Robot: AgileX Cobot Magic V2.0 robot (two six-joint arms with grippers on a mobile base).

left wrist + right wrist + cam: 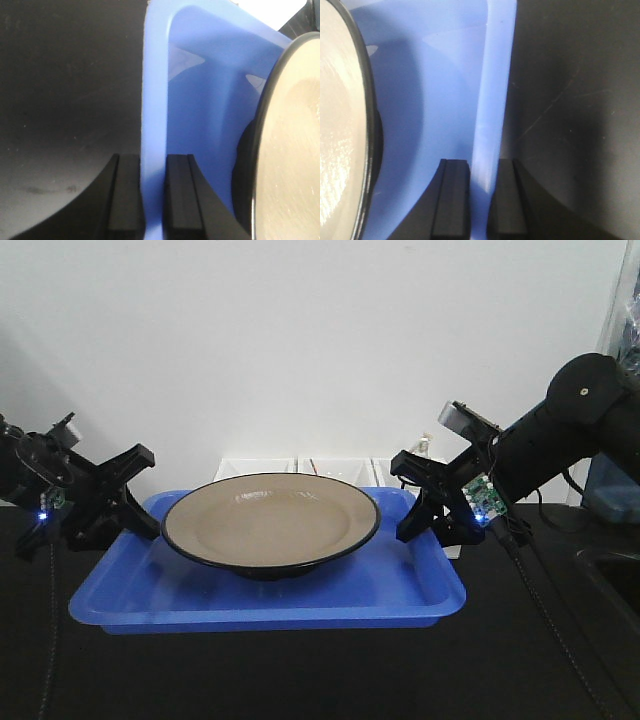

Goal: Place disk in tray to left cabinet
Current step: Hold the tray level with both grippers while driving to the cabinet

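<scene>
The tan disk (272, 520) with its thin black rim sits in the middle of the blue tray (270, 605) over the black tabletop. My left gripper (148, 495) is shut on the tray's left rim (152, 100), one finger (125, 195) outside the rim and the other inside. On the opposite side, my right gripper (405, 498) clamps the right rim (492, 100) between its fingers (452, 200). The disk's edge (290, 150) shows in the left wrist view and the same disk's edge (340, 125) in the right wrist view. The left cabinet is out of view.
Small white bins (262, 465) stand right behind the tray against a white wall. Black tabletop (300, 680) surrounds the tray. Cables hang from the right arm (530, 570), and a dark recess (610, 585) lies at the far right.
</scene>
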